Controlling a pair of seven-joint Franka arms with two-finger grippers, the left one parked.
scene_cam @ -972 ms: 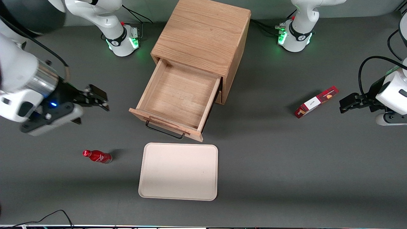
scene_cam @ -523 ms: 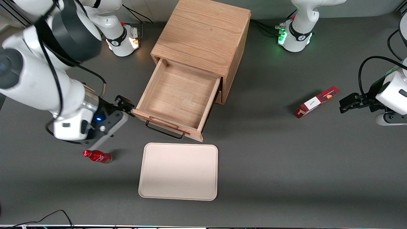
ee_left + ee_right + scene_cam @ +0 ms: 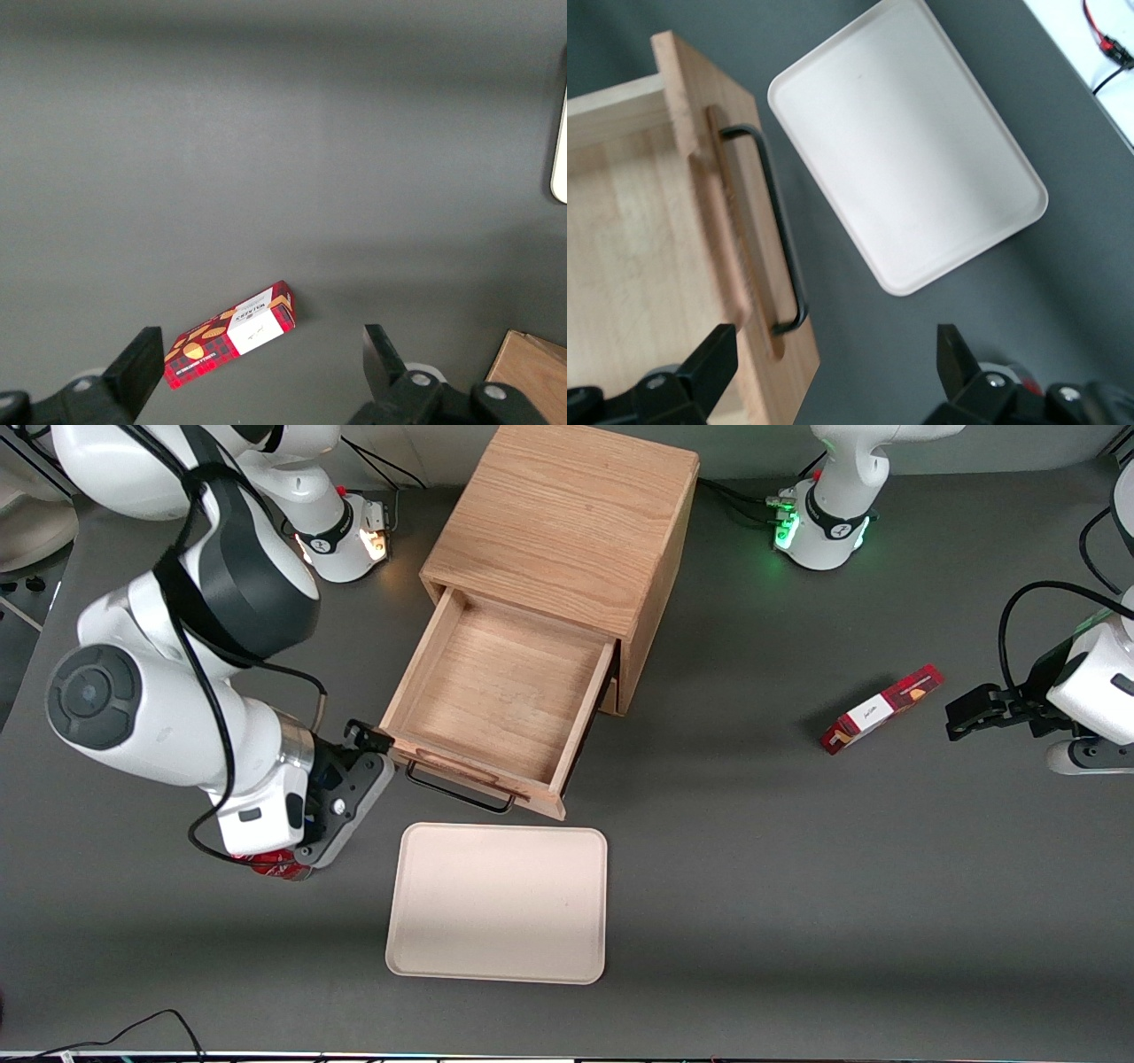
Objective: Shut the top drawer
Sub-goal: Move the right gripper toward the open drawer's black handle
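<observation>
The top drawer (image 3: 496,691) is light oak and stands pulled far out of the oak cabinet (image 3: 567,514); its tray is empty. Its front panel (image 3: 749,266) bears a black wire handle (image 3: 461,790) and a raised wooden strip (image 3: 725,230); the handle also shows in the right wrist view (image 3: 784,239). My right gripper (image 3: 365,744) is open and empty. It sits at the corner of the drawer front nearest the working arm's end, slightly nearer the front camera than the panel. In the right wrist view the gripper (image 3: 833,359) has that corner between its spread fingers (image 3: 713,363).
A cream tray (image 3: 496,903) lies flat just nearer the front camera than the drawer front, also in the right wrist view (image 3: 912,150). A red bottle (image 3: 270,864) lies mostly hidden under my wrist. A red snack box (image 3: 880,708) lies toward the parked arm's end.
My right arm has swung from the working arm's end of the table to the drawer front's corner and come nearer the front camera, now covering the red bottle. The drawer has not moved.
</observation>
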